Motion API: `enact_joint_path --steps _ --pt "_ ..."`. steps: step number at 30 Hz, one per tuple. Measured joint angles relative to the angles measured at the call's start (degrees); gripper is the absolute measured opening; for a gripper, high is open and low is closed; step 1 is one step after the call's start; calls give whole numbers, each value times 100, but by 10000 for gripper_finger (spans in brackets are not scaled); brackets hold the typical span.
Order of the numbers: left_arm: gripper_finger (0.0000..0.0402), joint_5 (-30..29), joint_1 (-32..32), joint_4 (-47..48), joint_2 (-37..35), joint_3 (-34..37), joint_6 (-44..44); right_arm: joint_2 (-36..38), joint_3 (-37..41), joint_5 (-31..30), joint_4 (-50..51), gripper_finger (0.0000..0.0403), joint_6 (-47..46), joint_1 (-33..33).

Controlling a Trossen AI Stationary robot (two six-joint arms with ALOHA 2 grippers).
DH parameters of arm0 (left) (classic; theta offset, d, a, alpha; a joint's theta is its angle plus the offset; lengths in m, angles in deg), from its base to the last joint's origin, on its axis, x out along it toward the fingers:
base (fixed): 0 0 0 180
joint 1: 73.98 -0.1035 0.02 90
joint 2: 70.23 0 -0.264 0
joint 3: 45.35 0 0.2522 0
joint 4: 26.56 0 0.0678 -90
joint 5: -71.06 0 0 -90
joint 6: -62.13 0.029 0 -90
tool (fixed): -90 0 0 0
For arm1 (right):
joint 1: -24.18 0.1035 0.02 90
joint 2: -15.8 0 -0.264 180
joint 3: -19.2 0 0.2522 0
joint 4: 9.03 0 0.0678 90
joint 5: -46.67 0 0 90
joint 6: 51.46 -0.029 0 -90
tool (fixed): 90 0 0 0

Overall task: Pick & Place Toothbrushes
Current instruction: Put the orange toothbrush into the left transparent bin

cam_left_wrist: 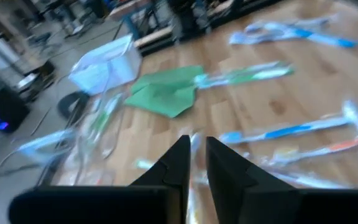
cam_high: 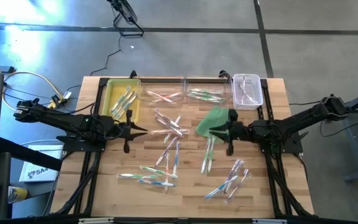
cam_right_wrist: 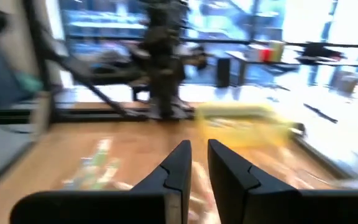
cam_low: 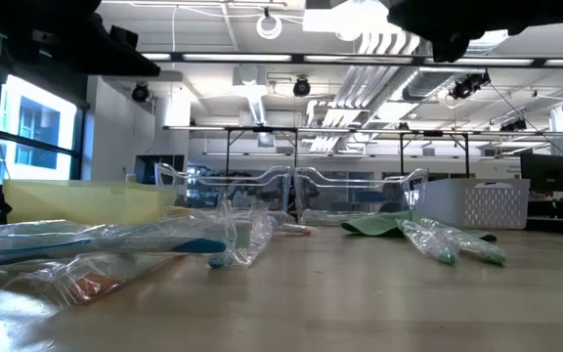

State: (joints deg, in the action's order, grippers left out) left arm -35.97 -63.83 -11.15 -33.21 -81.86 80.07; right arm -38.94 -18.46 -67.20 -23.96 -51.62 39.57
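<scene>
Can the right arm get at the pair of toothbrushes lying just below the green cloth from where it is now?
Probably yes. The right gripper hovers over the green cloth's edge, and the toothbrush pair lies just in front of it on bare table, nothing on top.

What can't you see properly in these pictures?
- Whether the left end effector holds anything: the left wrist view is blurred, and only a narrow gap shows between its fingers.
- What lies under the right end effector: the right wrist view is smeared.
- Both end effectors in the low view: cut off by the top edge.
- How many toothbrushes lie on the table: too small and overlapping in the high view.
</scene>
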Motion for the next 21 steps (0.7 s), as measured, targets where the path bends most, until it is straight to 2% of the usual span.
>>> enact_joint_path --steps 4,11,21 --pt "84 -377 -2 142 0 0 -43 0 0 -260 415 45 -345 -127" --pt "133 -390 -7 150 12 0 -47 0 0 -275 1077 45 -744 -438" --pt "141 -369 -7 173 946 -27 -39 0 0 -271 976 45 -760 -617"
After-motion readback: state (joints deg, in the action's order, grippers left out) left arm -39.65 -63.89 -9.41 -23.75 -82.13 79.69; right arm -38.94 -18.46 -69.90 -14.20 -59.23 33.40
